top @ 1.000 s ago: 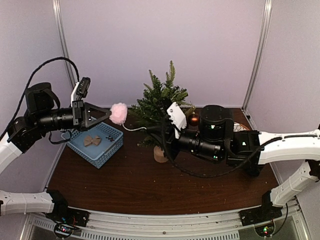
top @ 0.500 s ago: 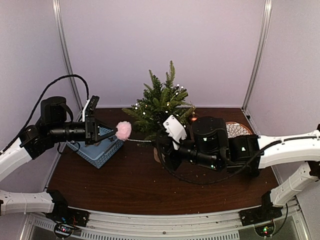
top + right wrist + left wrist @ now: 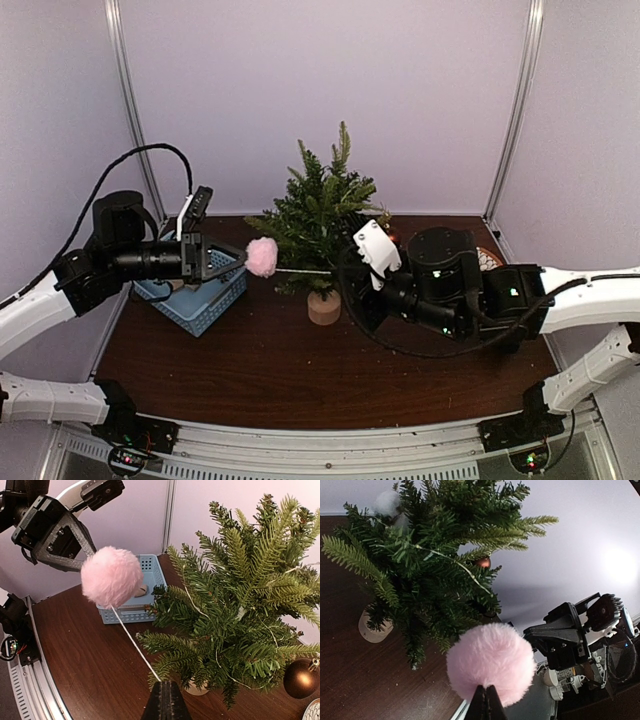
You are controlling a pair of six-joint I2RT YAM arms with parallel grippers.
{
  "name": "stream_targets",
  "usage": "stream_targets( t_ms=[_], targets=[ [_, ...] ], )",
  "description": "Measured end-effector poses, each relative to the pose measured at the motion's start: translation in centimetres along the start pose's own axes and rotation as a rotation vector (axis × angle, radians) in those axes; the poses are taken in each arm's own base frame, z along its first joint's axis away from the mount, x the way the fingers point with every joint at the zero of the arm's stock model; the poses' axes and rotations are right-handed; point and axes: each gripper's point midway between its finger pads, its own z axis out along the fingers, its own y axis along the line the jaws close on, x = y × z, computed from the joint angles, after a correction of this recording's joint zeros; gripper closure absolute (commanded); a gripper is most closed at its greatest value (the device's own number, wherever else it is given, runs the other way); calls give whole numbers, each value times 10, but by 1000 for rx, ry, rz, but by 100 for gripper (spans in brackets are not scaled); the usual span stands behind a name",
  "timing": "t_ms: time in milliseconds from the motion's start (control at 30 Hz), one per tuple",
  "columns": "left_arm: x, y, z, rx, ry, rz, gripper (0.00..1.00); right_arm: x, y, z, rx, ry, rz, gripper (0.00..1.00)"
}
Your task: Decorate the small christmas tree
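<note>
small christmas tree (image 3: 320, 212) stands upright mid-table toward the far side: bushy dark-green needle branches, thin trunk, short round pale wooden base (image 3: 323, 307) on the dark brown wood-grain table (image 3: 250, 370); thin pale wire (image 3: 199, 609) threaded through the branches, a white fluffy puff (image 3: 387, 502) sits in its upper branches in the left wrist view; left gripper (image 3: 236, 263) comes in from the left, fingers pressed together and pinching the fur of a pink pom-pom (image 3: 262, 256), round, soft, fuzzy, held in the air just left of the tree's branch tips, touching or not I can't tell; a straight white cord (image 3: 134, 643) runs from the pom-pom across the front of the lower branches to the right gripper (image 3: 164, 692), whose black fingers are clamped together on the cord's other end, close to the base on the tree's right side; blue plastic lattice basket (image 3: 205, 300) sits on the table below and behind the left gripper, something tan inside, can't tell what; shiny brown round bauble (image 3: 301, 678) sits low beside the tree on its far-right side; the right arm's bulk blocks the table right of the tree in the top view
</note>
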Motion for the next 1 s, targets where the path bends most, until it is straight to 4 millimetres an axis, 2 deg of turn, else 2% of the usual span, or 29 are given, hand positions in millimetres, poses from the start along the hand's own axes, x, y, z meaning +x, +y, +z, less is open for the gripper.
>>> stream_targets(
  t_ms=[367,1000],
  targets=[
    [16,-1,14,16,64,62,100,14,-13,2,75,50,-28,100],
    [32,9,33,-13,121,97,100,44,-14,10,100,133,-39,100]
  ],
)
